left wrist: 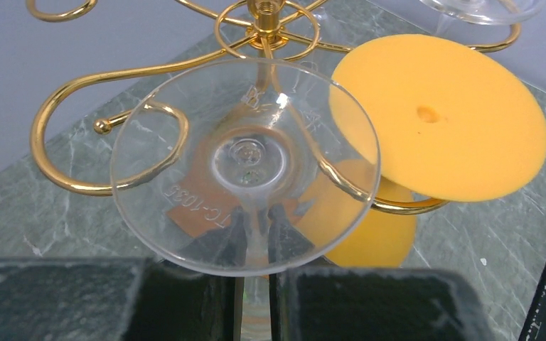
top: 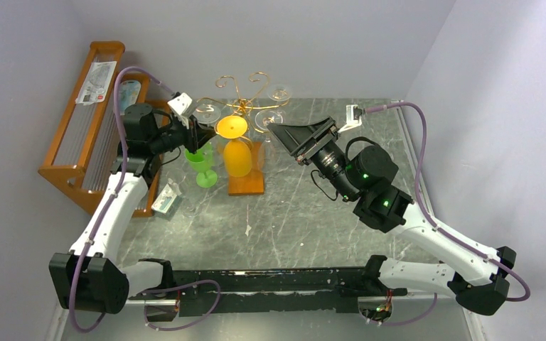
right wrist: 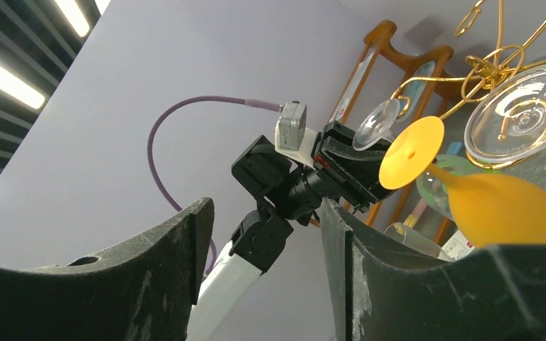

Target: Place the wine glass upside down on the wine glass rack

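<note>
The left gripper is closed on the stem of the clear wine glass, held inverted, foot over a curl of the gold wire wine glass rack; seating cannot be confirmed. Embossing on the foot seemingly reads "TC-103". The right gripper is found parted, empty.

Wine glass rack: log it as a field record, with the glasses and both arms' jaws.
rack: wine glass rack, gold wire on an orange-brown base
hanging: orange glass, upside down; other clear glasses too
held: clear wine glass, foot at a spiral arm; seated or not, cannot tell
left gripper: jaws shut on its stem
right gripper: jaws open, empty, right of the rack
table: green glass, upright, left of the base
</note>
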